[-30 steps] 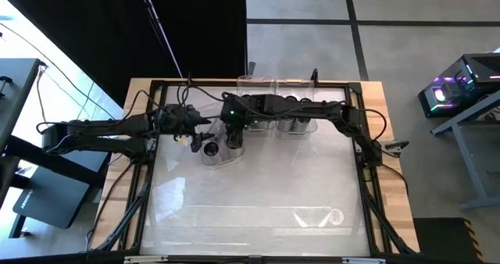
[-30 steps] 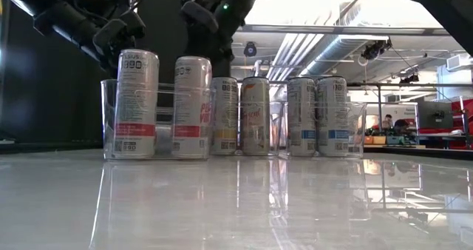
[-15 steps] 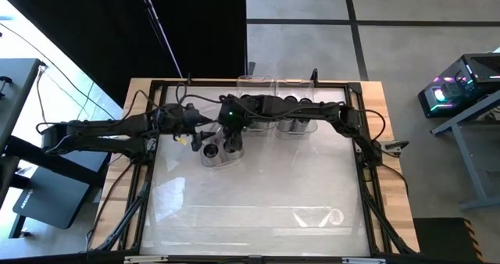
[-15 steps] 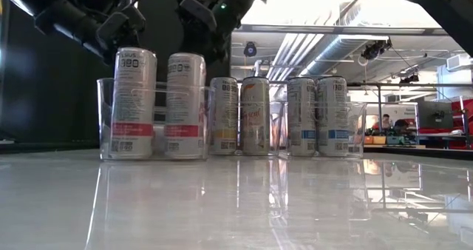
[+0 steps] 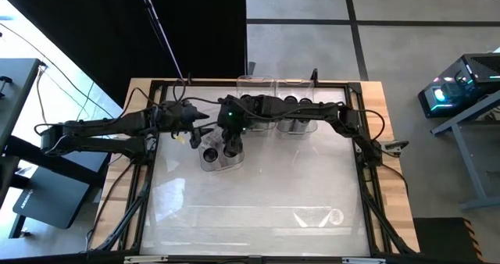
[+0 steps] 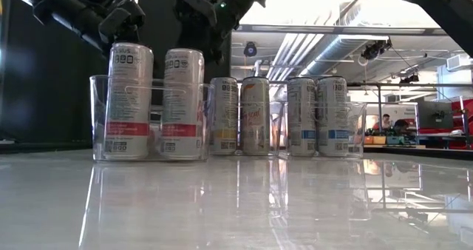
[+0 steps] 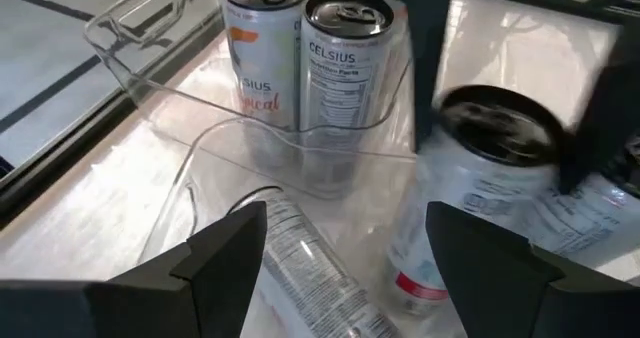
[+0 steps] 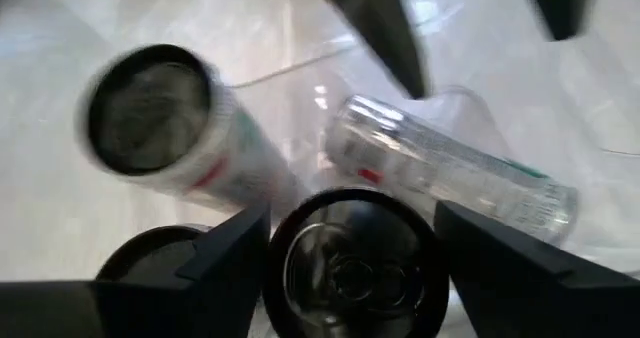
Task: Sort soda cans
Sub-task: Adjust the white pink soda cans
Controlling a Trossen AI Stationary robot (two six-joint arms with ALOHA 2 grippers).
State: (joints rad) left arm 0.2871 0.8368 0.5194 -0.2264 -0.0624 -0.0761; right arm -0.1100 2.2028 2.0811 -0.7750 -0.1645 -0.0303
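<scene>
Clear bin (image 6: 96, 117), two cans (image 6: 128, 102) upright

Left arm extended inward, left gripper (image 5: 197, 128) with fingers spread, holding nothing. Right arm reaching across toward it; right gripper (image 5: 232, 139) pointing downward, fingers apart, just beside the left.

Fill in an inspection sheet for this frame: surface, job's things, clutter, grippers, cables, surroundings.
Surface: glossy white table, wooden edges.
Job's things: two upright soda cans in the near clear bin; four more cans in bins behind.
Clutter: none at the table's front.
Grippers: left gripper and right gripper both over the near bin, both open, holding nothing.
Cables: black cables along the table frame.
Surroundings: desks with equipment; dark curtain.
</scene>
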